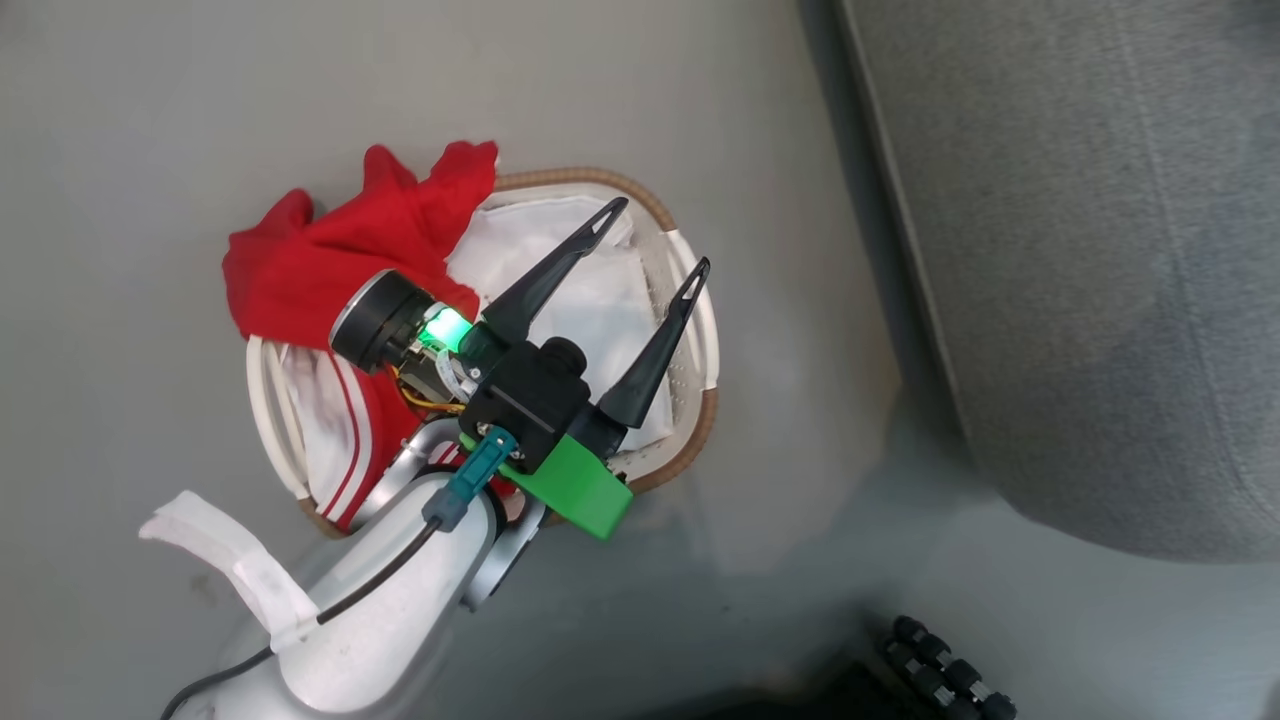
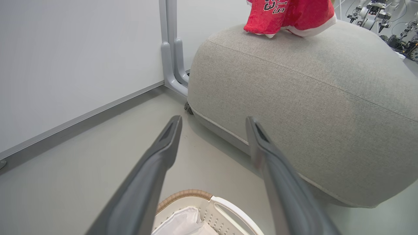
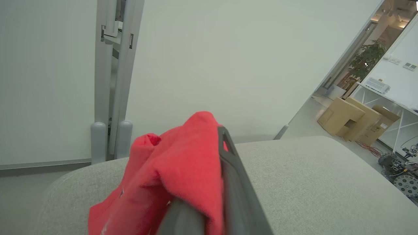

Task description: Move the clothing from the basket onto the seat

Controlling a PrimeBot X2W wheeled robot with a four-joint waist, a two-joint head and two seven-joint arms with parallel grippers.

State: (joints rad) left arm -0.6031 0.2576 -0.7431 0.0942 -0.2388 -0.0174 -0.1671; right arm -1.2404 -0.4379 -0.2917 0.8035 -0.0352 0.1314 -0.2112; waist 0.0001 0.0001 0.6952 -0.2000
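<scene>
The basket (image 1: 690,440) stands on the grey floor, its white liner (image 1: 600,290) showing. Red shorts (image 1: 320,260) with white stripes hang over its left rim, partly onto the floor. My left gripper (image 1: 658,235) hovers open above the basket with nothing between its fingers; in the left wrist view the left gripper (image 2: 214,120) points at the seat (image 2: 310,98), with the basket's rim (image 2: 228,209) below. A red jersey (image 2: 287,16) with white lettering touches the seat's top. My right gripper (image 3: 215,137) is shut on the jersey (image 3: 176,169) above the seat (image 3: 326,182).
The seat (image 1: 1100,250) lies right of the basket, with a strip of floor between. A white wall and grey post (image 2: 173,58) stand behind it. Cardboard boxes (image 3: 346,120) and other robot parts (image 2: 375,13) are farther off. A black part (image 1: 950,670) shows at the lower right.
</scene>
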